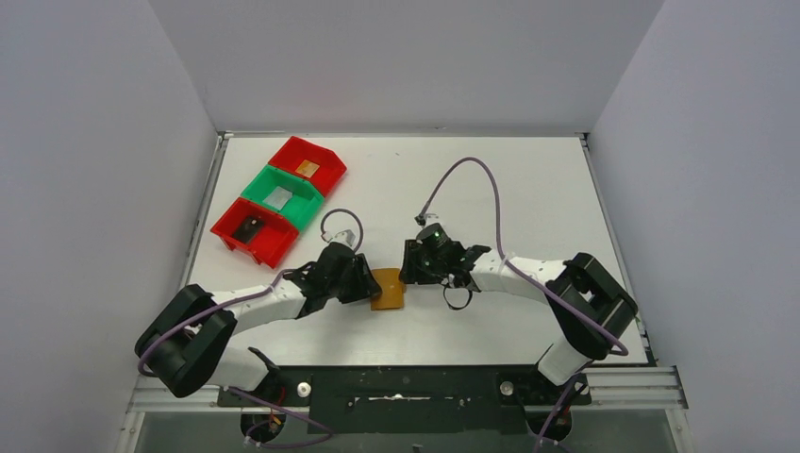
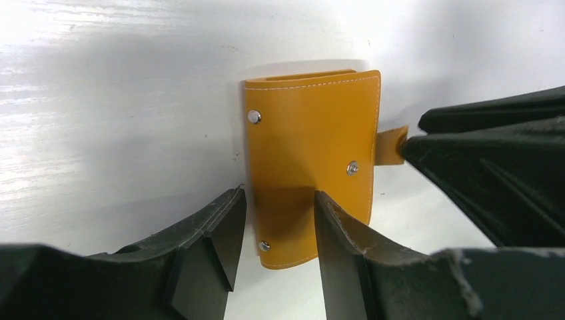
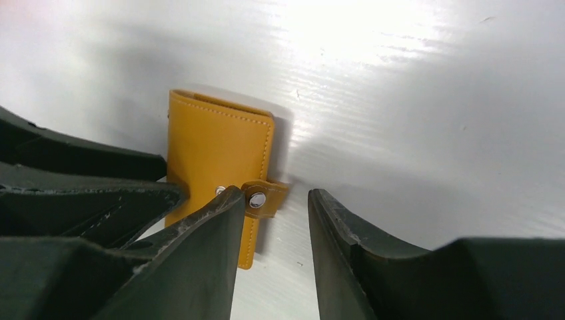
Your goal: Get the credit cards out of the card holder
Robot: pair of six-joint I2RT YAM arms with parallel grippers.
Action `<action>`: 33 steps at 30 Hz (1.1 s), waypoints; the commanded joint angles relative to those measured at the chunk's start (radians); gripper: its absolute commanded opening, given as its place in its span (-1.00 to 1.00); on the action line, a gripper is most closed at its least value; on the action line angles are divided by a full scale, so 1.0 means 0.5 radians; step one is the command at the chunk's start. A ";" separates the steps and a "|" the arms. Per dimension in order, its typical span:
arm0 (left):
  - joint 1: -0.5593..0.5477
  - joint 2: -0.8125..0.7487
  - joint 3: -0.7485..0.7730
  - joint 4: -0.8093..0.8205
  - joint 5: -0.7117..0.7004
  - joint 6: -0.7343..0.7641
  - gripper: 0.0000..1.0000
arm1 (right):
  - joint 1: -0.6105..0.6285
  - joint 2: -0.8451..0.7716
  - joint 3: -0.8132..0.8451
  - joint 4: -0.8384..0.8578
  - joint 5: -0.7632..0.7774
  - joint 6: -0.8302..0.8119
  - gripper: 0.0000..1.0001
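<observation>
I have the card holder lying folded shut on the desk, close to the front edge and right between my two wrists. From overhead they cover a good part of its outline. The fold is closed in both wrist views, so its sleeves and anything in them are hidden from me.

The left fingers are apart and straddle one end of the holder. One sits over the tan leather face and the other is beside its edge, above bare desk. Their roots are cut off by the bottom of the frame. In that same view the other arm's black finger blocks the right side and meets the end of the snap tab. I think they are touching, though the shadow there makes it hard to call.

The right fingers are apart too. The tab and its stud lie in the gap, tight against the finger nearer the holder. The tab is undone, and the mating stud on the leather face shows uncovered.

The cards sit well apart from the holder, in the row of bins at the far left. The orange-brown card is in the far red bin, the silver-grey card in the green bin, and the black card in the near red bin. Their faces are too small from overhead for me to read any print.
</observation>
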State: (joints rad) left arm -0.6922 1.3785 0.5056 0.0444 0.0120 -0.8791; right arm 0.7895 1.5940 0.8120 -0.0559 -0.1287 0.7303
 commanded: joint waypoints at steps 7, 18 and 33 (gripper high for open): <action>-0.003 -0.033 -0.021 -0.245 -0.067 0.055 -0.12 | 0.085 0.001 0.234 -0.369 0.374 -0.123 -0.16; -0.002 -0.041 -0.011 -0.264 -0.066 0.068 -0.10 | 0.144 0.099 0.281 -0.366 0.349 -0.053 -0.27; -0.002 -0.045 -0.008 -0.270 -0.063 0.071 -0.10 | 0.236 0.186 0.398 -0.349 0.289 -0.074 0.13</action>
State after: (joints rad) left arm -0.6922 1.3575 0.5060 0.0040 0.0074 -0.8711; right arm 0.8986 1.6779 0.9604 -0.2565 0.0154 0.6956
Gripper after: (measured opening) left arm 0.446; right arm 0.556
